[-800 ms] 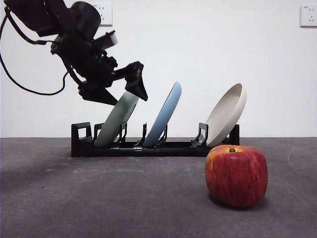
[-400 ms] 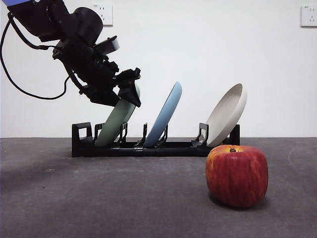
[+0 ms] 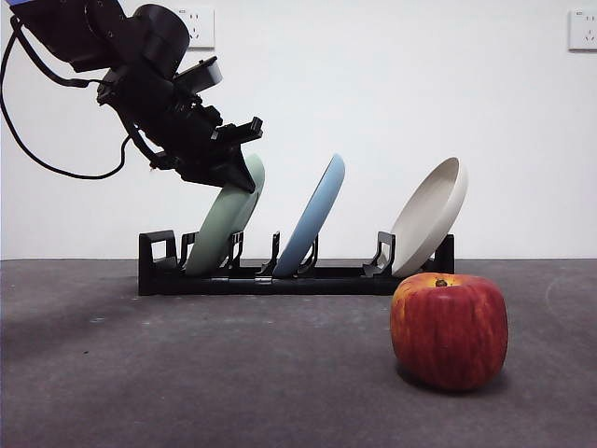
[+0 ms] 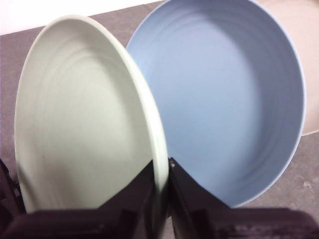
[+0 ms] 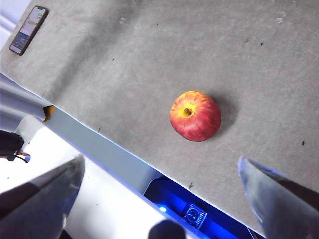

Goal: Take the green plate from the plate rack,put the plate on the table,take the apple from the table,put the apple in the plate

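Observation:
The green plate (image 3: pixel 222 231) leans in the leftmost occupied slot of the black plate rack (image 3: pixel 280 278). My left gripper (image 3: pixel 244 172) reaches down from the upper left and is shut on the plate's top rim. In the left wrist view the two jaws pinch the thin edge of the green plate (image 4: pixel 84 124), one on each face, at the left gripper (image 4: pixel 162 184). The apple (image 3: pixel 449 329) stands on the table (image 3: pixel 187 373) in front of the rack's right end. My right gripper (image 5: pixel 162 167) hangs open high above the apple (image 5: pixel 195 116), touching nothing.
A light blue plate (image 3: pixel 312 219) and a cream-white plate (image 3: pixel 431 215) lean in the rack to the right of the green one; the blue plate (image 4: pixel 224 99) sits close behind it. A phone (image 5: pixel 29 23) lies far off on the table. The table's edge runs near the right arm.
The left gripper stayed at the green plate's top rim and its jaws went from spread apart to closed on the edge. The apple has stayed put.

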`<action>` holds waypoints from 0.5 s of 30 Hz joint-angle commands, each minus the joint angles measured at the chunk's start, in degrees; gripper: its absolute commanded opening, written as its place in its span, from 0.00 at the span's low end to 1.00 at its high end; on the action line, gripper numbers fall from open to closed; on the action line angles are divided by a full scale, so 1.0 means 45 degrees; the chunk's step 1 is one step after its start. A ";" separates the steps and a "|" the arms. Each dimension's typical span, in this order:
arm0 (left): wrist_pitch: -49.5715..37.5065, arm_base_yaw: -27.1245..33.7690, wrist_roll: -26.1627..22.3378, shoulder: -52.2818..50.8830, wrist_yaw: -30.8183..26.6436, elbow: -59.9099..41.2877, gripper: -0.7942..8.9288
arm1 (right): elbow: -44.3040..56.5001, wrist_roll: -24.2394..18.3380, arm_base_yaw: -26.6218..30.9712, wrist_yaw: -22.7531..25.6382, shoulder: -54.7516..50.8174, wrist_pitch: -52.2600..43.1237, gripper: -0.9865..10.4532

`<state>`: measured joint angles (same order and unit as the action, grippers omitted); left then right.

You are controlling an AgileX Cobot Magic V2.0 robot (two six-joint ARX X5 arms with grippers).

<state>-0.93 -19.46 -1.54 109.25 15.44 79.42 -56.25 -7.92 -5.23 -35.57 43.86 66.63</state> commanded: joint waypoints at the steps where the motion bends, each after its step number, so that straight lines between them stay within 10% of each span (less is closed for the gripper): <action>1: 0.0073 -0.0068 0.0015 -0.0131 0.0355 -0.0063 0.07 | 0.0010 0.0078 -0.0019 -0.0015 0.0010 -0.0044 0.72; 15: 0.1127 -0.0097 0.0005 -0.3002 0.0350 -0.0058 0.07 | 0.0010 0.0078 -0.0019 -0.0024 0.0005 -0.0087 0.72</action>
<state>3.88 -19.68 -1.45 97.12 16.80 79.40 -56.25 -7.92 -5.23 -35.57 43.86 66.43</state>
